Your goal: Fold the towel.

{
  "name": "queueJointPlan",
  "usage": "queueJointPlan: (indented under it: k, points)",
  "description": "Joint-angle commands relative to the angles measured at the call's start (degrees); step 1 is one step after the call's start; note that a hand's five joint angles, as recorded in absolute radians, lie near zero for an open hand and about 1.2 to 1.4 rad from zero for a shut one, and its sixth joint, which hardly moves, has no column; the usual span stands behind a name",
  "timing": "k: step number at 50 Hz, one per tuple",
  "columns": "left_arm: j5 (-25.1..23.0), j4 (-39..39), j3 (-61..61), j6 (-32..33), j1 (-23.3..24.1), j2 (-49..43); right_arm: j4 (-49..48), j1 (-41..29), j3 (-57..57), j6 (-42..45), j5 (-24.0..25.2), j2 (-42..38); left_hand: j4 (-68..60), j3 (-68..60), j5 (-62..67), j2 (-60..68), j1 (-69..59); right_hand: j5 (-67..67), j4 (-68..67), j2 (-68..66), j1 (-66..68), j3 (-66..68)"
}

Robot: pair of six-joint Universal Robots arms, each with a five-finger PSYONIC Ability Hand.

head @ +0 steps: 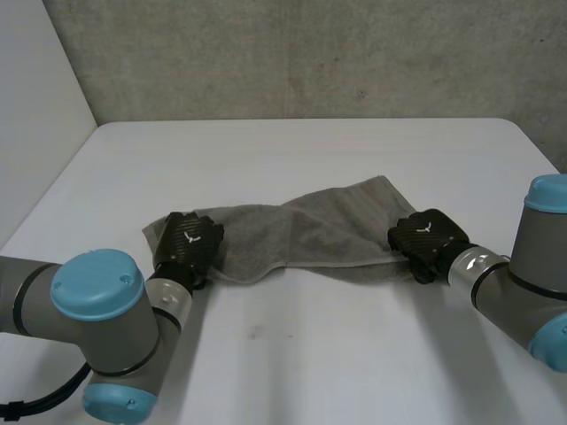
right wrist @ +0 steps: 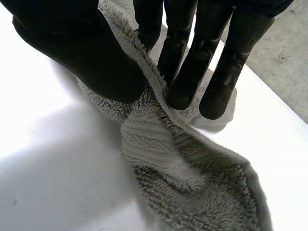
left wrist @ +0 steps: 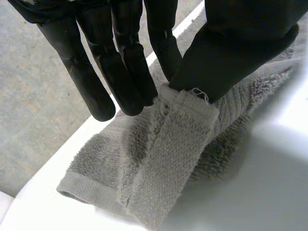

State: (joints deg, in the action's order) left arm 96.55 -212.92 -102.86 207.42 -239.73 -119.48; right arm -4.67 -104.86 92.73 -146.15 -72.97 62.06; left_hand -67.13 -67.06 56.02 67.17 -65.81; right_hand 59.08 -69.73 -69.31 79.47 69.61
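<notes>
Soft, even light; faint shadow beneath towel (head: 310,230)

It looked like a robotics lab: a white table (head: 292,354) stood before a rough grey concrete wall (head: 310,53) across the top, with a robot arm (head: 97,310) at lower left and a second arm (head: 532,266) at lower right.

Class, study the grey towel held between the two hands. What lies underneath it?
The towel rests on the white table, which shows all around it. The left hand and right hand each pinch one end. Anything beneath its bunched middle is covered.
</notes>
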Motion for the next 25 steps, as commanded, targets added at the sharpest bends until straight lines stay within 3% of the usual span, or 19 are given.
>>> queueJointPlan:
  k: [1,9,13,20,25]
  points:
    - [0.0,0.1,1.2,1.4,-0.6,1.1,0.6,0.4,-1.8,-0.2,-0.4,1.9,-12.9,-12.9,14.0,12.8,-14.2,10.9,-10.3,-10.7,0.5,10.4]
    - [-0.1,5.2,2.4,4.6,-2.5,11.7,8.0,0.4,-6.5,-0.2,-0.3,9.7,-12.9,-12.9,14.0,12.8,-14.2,10.9,-10.3,-10.7,0.5,10.4]
    - [0.0,9.9,4.8,4.5,-2.0,16.1,18.6,2.2,-13.3,0.1,-0.2,14.5,-12.9,-12.9,14.0,12.8,-14.2,10.9,-10.3,-10.7,0.5,10.4]
    - [0.0,27.3,13.8,1.9,-2.0,28.0,32.6,4.2,-23.4,1.4,0.8,21.5,-12.9,-12.9,14.0,12.8,-14.2,10.9,-10.3,-10.7,0.5,10.4]
    - [0.0,38.3,19.2,0.1,-2.7,28.6,40.4,5.4,-28.0,7.2,1.4,23.1,-12.9,-12.9,14.0,12.8,-14.2,10.9,-10.3,-10.7,0.5,10.4]
